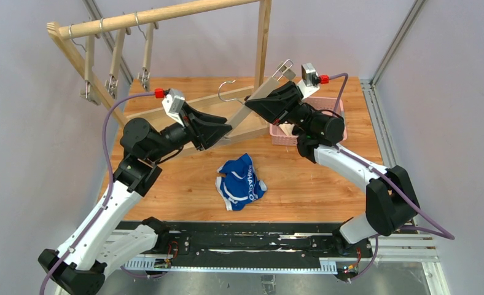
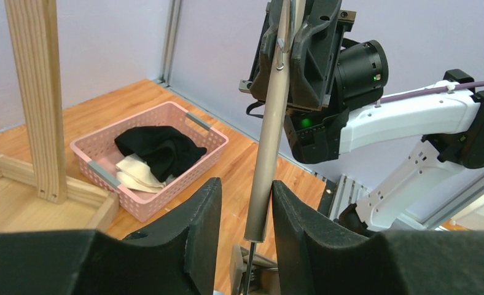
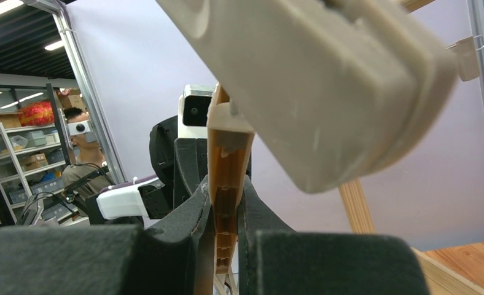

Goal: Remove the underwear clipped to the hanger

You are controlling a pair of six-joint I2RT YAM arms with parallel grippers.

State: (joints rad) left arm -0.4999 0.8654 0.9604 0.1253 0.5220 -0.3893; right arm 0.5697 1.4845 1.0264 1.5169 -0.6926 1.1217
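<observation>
No full brand name I can make out. The blue briefs (image 1: 241,182) have white lettering along the trim, but they're so crumpled that only part of it reads from above, roughly 'INHAGO'.

The blue briefs are lying in a heap on the table (image 1: 184,196), roughly between the two arms. They're well apart from both sets of fingers and touching neither.

The black pair (image 2: 163,147) is in the pink basket (image 2: 166,193) at the far right of the table. A whitish-grey pair (image 2: 135,172) is tucked in beside it and partly under it, and neither is near any fingers.

The hanger (image 2: 265,141) is up in the air over the middle of the table, tilted, with nothing visibly hanging off it. The right fingers (image 3: 190,233) are clenched on its pale upper part, which is squeezed tight between them in the wrist view. The left fingers (image 2: 196,233) sit either side of the grey bar near its lower end. They're parted, with a clear gap on one side, so they aren't pinching it.

The wooden rack (image 1: 166,15) at the back left has more clip hangers on its rail.
</observation>
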